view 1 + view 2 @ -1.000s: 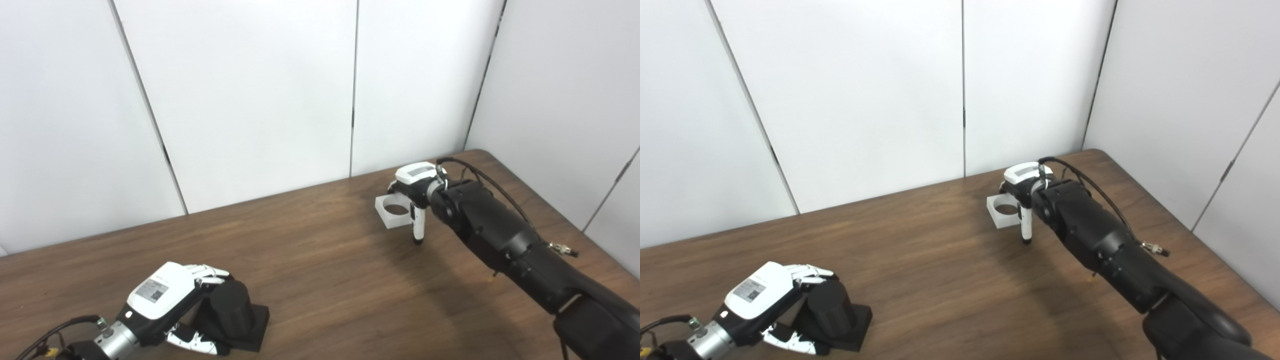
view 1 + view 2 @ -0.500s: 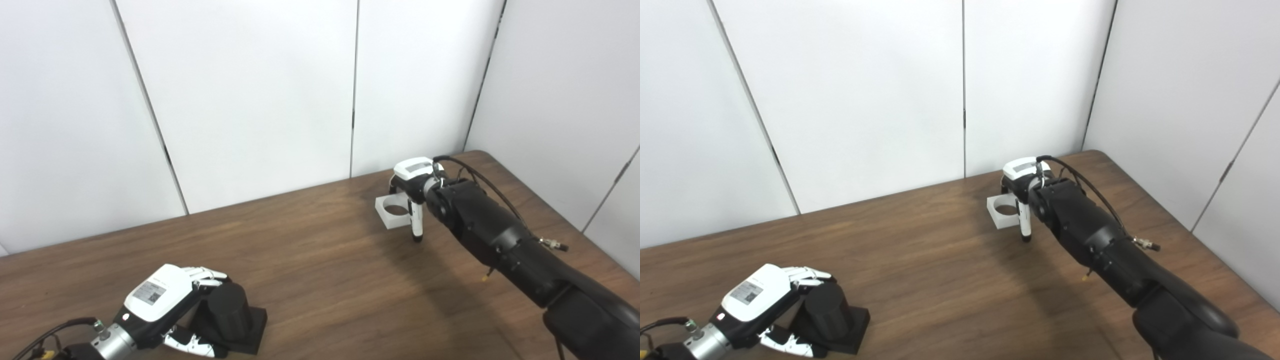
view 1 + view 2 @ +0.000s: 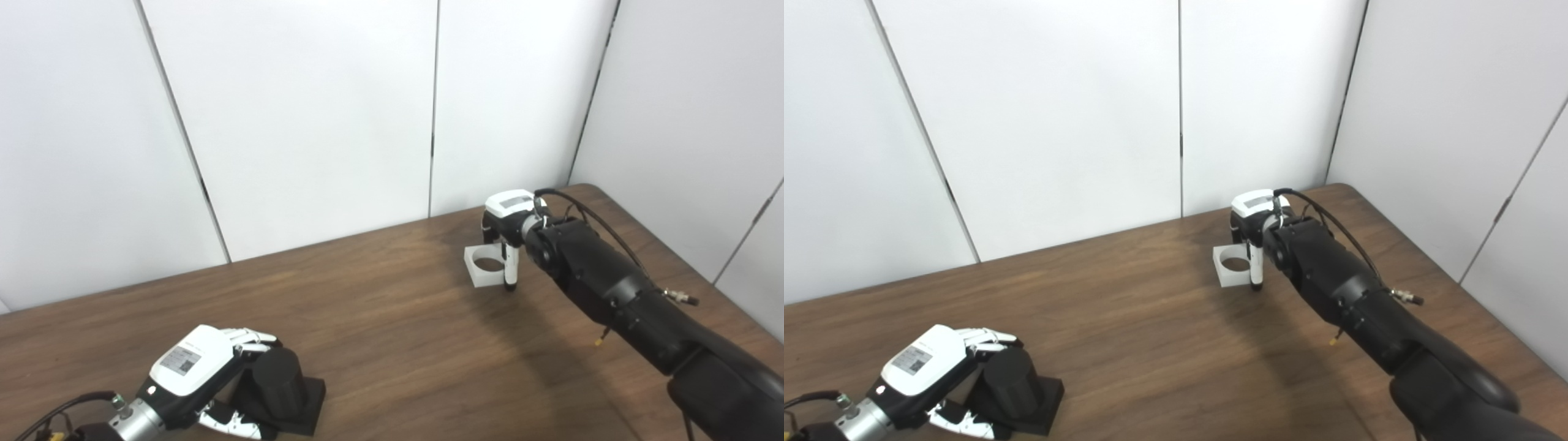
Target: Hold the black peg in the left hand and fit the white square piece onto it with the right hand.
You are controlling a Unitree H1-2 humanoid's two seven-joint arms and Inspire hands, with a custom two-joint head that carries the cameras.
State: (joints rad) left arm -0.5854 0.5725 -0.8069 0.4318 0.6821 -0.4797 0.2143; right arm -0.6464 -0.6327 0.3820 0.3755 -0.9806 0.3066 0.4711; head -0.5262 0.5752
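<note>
The black peg (image 3: 278, 381), a thick cylinder on a square black base, stands on the table at the near left. My left hand (image 3: 191, 373) is shut on it, with fingers curled over its far side and the thumb low at the front. Far right, the white square piece (image 3: 486, 267) with a round hole rests on the table. My right hand (image 3: 506, 228) reaches over it from the right. Its thumb (image 3: 509, 272) presses the piece's right side, and its fingers go down behind the piece, mostly hidden.
The brown wooden table (image 3: 392, 318) ends at white wall panels (image 3: 306, 122) close behind the white piece. Its right edge and rounded back corner (image 3: 591, 187) lie just past my right hand. A cable (image 3: 588, 214) loops along my right forearm.
My right hand's thumb swung in against the white piece. The piece turned slightly and slid a little toward me. My left hand and the peg shifted very little.
</note>
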